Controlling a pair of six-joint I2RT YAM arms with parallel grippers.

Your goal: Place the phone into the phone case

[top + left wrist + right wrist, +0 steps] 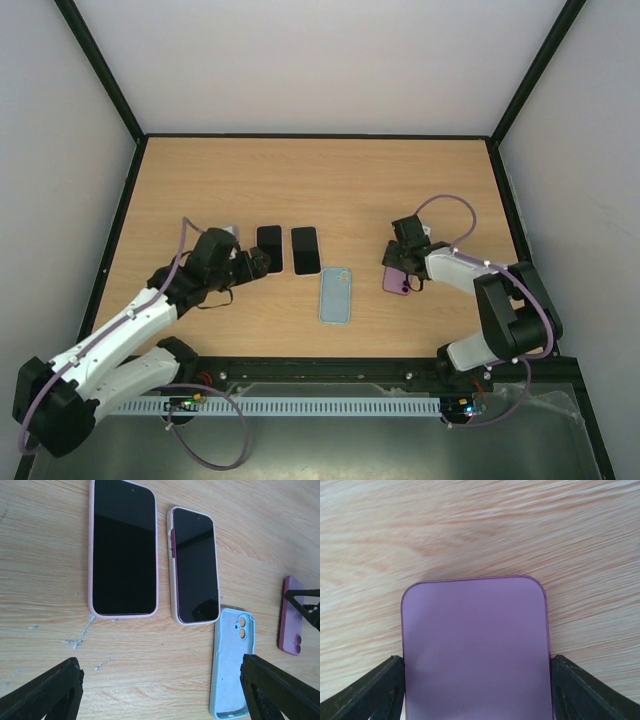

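The purple phone lies back up on the wooden table at the right. My right gripper straddles its width, and both fingers press against its long edges. The empty light blue phone case lies open side up near the table's middle, camera cutout at the far end. My left gripper hovers open over bare wood to the left of the case, holding nothing; its right finger overlaps the case's near corner in the left wrist view.
Two phones in cases lie screen up side by side left of the blue case: one in a pink case, one in a cream case. White scuff marks mark the wood. Black frame rails border the table.
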